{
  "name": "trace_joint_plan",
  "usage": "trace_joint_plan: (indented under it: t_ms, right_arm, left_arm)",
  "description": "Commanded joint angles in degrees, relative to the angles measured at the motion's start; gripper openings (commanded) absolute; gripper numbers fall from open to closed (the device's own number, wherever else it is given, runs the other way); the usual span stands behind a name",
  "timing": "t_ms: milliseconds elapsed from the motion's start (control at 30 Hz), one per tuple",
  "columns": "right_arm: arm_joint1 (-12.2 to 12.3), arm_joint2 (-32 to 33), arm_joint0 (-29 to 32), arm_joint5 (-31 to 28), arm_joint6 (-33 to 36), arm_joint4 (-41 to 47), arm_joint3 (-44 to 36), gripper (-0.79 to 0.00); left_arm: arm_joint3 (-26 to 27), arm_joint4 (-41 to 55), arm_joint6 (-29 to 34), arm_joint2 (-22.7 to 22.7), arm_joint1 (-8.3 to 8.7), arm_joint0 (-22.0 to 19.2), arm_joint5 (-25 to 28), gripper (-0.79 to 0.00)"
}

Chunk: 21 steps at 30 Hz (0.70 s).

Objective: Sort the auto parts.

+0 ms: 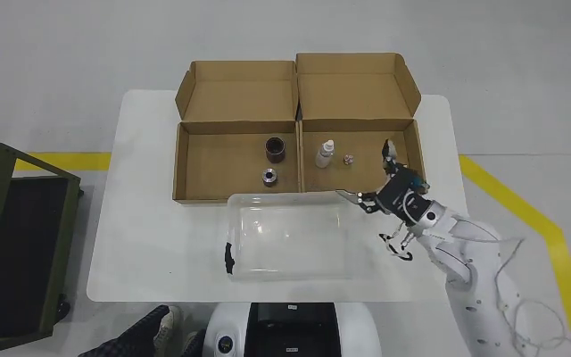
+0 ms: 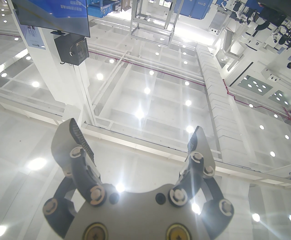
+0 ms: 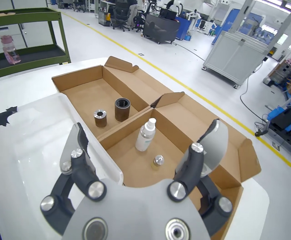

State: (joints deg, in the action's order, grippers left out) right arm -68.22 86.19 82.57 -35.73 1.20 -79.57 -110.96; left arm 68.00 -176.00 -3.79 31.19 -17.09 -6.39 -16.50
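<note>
We log white table (image 1: 152, 241), yellow-lined floor (image 1: 62, 89) | two cylinders (image 1: 275, 149) in left box (image 1: 219, 165); bottle (image 1: 325, 153), small part (image 1: 348, 159) in right box (image 1: 323, 180) | right gripper (image 1: 364, 170) spread, empty, above bin (image 1: 285, 198) corner | left gripper (image 2: 134, 124) spread, facing ceiling (image 2: 159, 91)

Nothing legible: print on the spray bottle (image 3: 145, 136) is too small; lettering on the overhead screen (image 2: 52, 16) and pillar sign (image 2: 34, 37) is unreadable.

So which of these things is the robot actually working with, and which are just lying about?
Part of the job: tall dark cylinder and short dark cylinder in the left cardboard box; spray bottle and small metal part in the right cardboard box; clear bin; open right end effector.
Just lying about: green cart; pink bottle on its shelf.
</note>
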Motion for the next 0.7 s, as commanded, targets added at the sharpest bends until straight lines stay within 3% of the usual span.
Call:
trace_joint_plan:
  t_ms: [0, 233, 667]
  right_arm:
    - [0.14, 1.66, 2.28, 1.17, -3.04, -0.37, 0.37, 0.000]
    - [0.60, 6.75, 8.99, 3.64, -9.35, -0.64, 0.88, 0.000]
    - [0.87, 14.33, 19.43, 8.51, -14.88, 1.45, -0.80, 0.000]
  left_arm:
    - [0.00, 0.00, 0.00, 0.00, 0.00, 0.00, 0.00, 0.000]
    - [0.00, 0.00, 0.00, 0.00, 0.00, 0.00, 0.00, 0.000]
    - [0.00, 0.00, 0.00, 0.00, 0.00, 0.00, 0.00, 0.000]
